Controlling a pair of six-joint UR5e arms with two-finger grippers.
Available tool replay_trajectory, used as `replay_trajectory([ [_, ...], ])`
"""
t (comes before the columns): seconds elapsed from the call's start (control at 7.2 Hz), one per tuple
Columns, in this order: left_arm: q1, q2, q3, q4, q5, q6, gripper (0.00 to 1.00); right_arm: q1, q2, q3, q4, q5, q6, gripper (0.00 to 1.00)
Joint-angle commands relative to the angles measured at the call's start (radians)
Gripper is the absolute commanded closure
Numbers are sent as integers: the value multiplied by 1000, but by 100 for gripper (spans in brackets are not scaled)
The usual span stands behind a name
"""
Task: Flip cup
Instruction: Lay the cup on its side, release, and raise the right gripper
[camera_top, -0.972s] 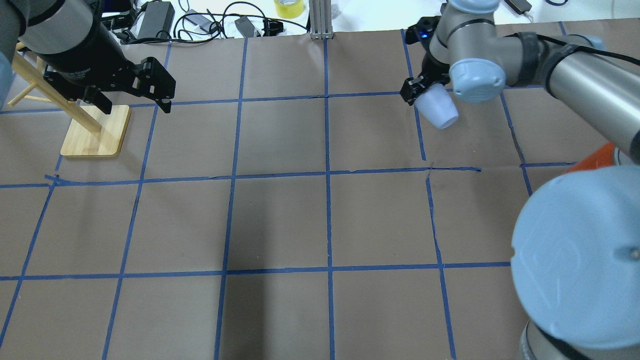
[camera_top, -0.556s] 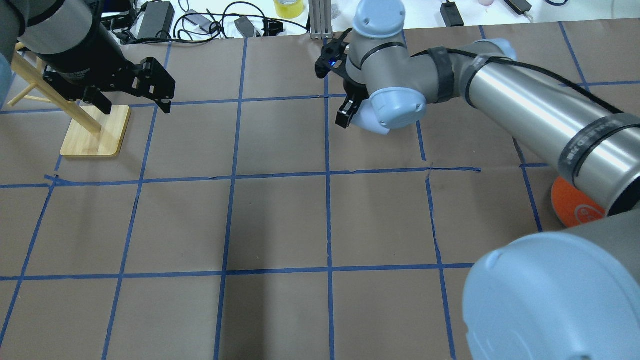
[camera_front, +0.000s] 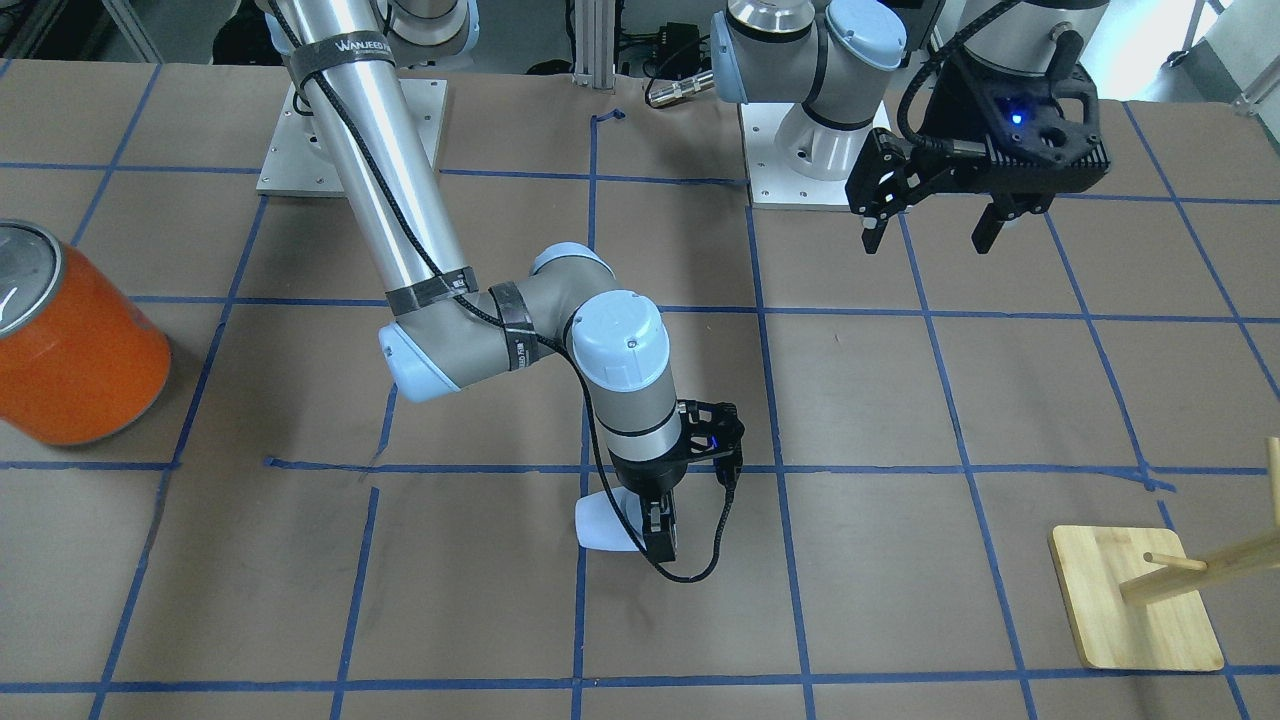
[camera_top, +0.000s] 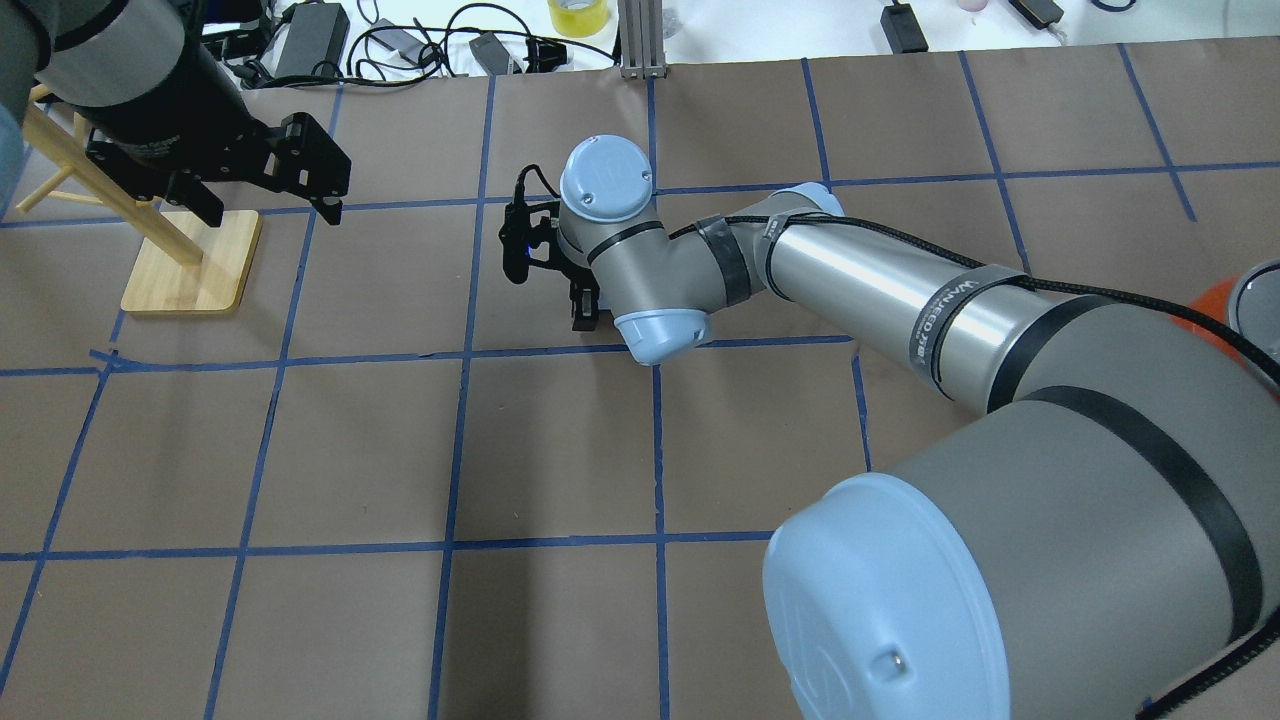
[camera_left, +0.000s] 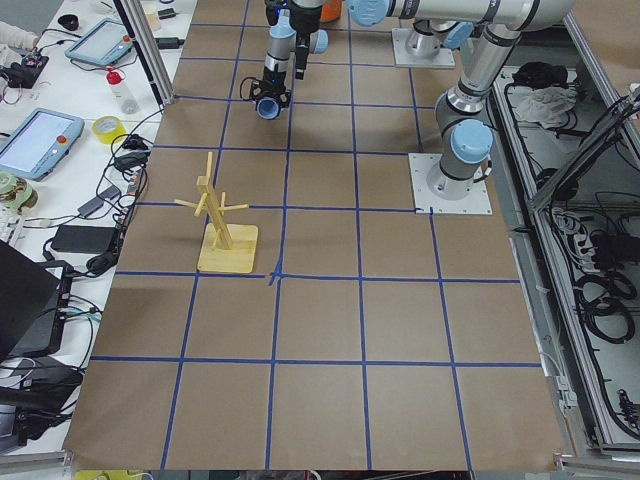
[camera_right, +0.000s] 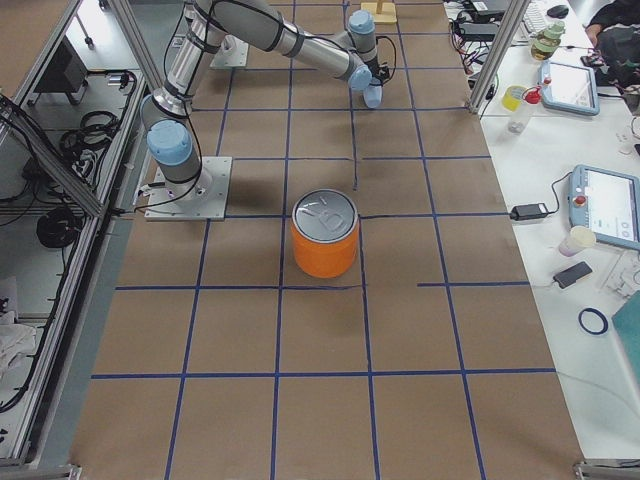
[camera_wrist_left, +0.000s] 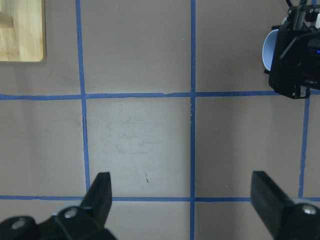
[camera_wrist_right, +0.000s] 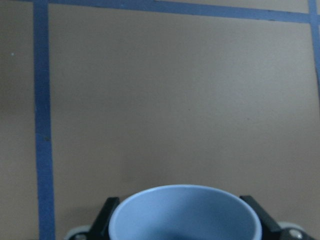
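Observation:
The cup is a pale blue-white tumbler held on its side in my right gripper, low over the brown paper near the table's middle. The right wrist view shows its open mouth between the two fingers. In the overhead view the right gripper shows but the wrist hides the cup. The left wrist view shows the cup at its right edge. My left gripper is open and empty, hovering near the wooden rack; it also shows in the front view.
A wooden rack on a flat base stands at the table's left side. A large orange cylinder with a silver top stands at the right side. Cables and tools lie beyond the far edge.
My right arm has swung left across the table, carrying the cup from the far right square to the middle. The left arm has not moved.

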Motion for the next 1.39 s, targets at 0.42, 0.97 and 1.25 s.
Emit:
replay_trajectory([
  [0.42,0,3,0,-2,0,0,0,-11,-189,-1,268,-1,-9,0],
  [0.97,20,55,12,2,-100,12,0,-199,-518,4,657,-13,0,0],
  [1.25,142,10,5,-2,-213,12,0,-324,-654,6,825,-13,137,0],
])
